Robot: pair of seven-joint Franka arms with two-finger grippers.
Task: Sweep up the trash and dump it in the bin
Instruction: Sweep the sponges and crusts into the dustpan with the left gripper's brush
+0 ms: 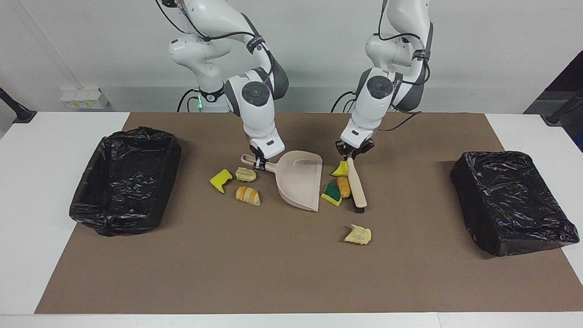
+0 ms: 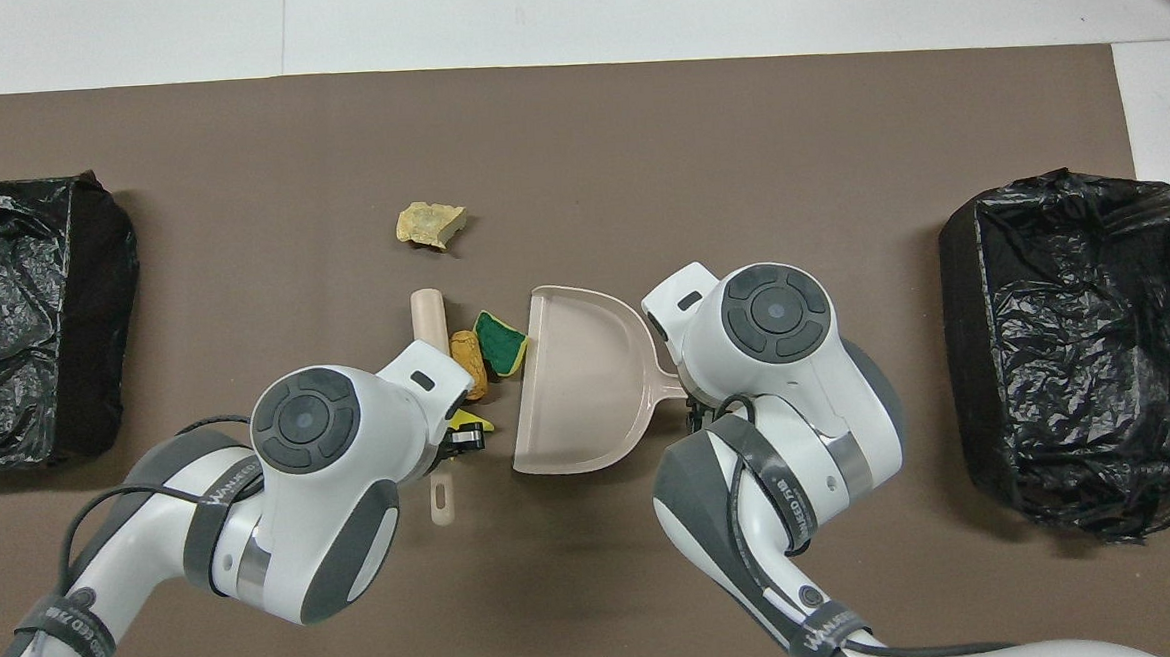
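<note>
A beige dustpan (image 1: pixel 298 180) (image 2: pixel 578 379) lies on the brown mat, and my right gripper (image 1: pixel 259 165) is shut on its handle. My left gripper (image 1: pixel 350 157) is shut on the handle of a beige brush (image 1: pixel 357 187) (image 2: pixel 429 322), whose bristles rest on the mat. Between brush and pan mouth lie three pieces of trash: a yellow sponge (image 1: pixel 340 169) (image 2: pixel 472 421), a green-and-yellow sponge (image 1: pixel 332 193) (image 2: pixel 501 343) and a bread piece (image 1: pixel 344 186) (image 2: pixel 466 360). A pale bread scrap (image 1: pixel 358 234) (image 2: pixel 429 224) lies alone, farther from the robots. By the pan's handle sit a yellow sponge (image 1: pixel 221 180), a pastry (image 1: pixel 246 174) and a croissant (image 1: pixel 248 196).
Two bins lined with black bags stand on the mat, one at the right arm's end (image 1: pixel 125 180) (image 2: pixel 1076 343) and one at the left arm's end (image 1: pixel 510 200) (image 2: pixel 34 317). White tabletop (image 1: pixel 63 136) shows around the mat.
</note>
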